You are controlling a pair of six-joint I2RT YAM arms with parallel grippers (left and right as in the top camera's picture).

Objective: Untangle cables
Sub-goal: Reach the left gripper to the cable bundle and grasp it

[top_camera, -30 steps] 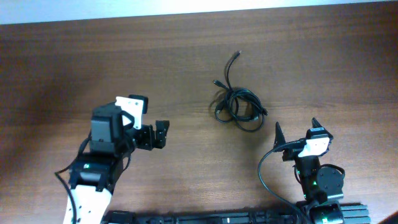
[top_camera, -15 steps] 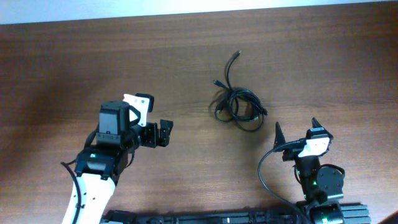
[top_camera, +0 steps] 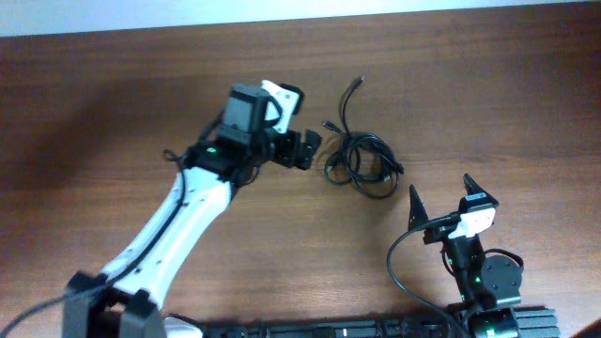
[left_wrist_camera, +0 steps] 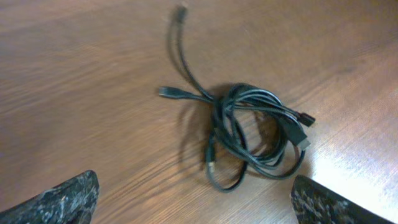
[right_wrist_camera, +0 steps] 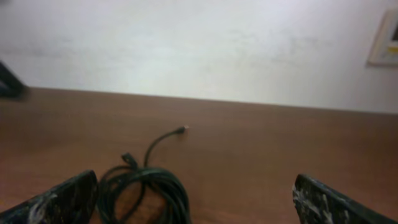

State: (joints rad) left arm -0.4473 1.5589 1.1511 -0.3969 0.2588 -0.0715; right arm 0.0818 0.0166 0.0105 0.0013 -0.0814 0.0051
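The cables (top_camera: 359, 161) lie as a small tangle of thin black loops on the wooden table, with two plug ends trailing up and left. The tangle shows in the left wrist view (left_wrist_camera: 249, 134) and in the right wrist view (right_wrist_camera: 146, 186). My left gripper (top_camera: 302, 150) is open and empty, just left of the tangle and a little short of it. My right gripper (top_camera: 441, 197) is open and empty, to the lower right of the tangle, apart from it.
The brown wooden table (top_camera: 113, 113) runs to a pale wall at its far edge (right_wrist_camera: 199, 102). A dark rail (top_camera: 376, 329) runs along the near edge. A thick black wire (top_camera: 399, 272) loops by the right arm's base.
My left arm has swung up and to the right, bringing its open gripper from the lower left to just beside the tangle. The right gripper has shifted only slightly.
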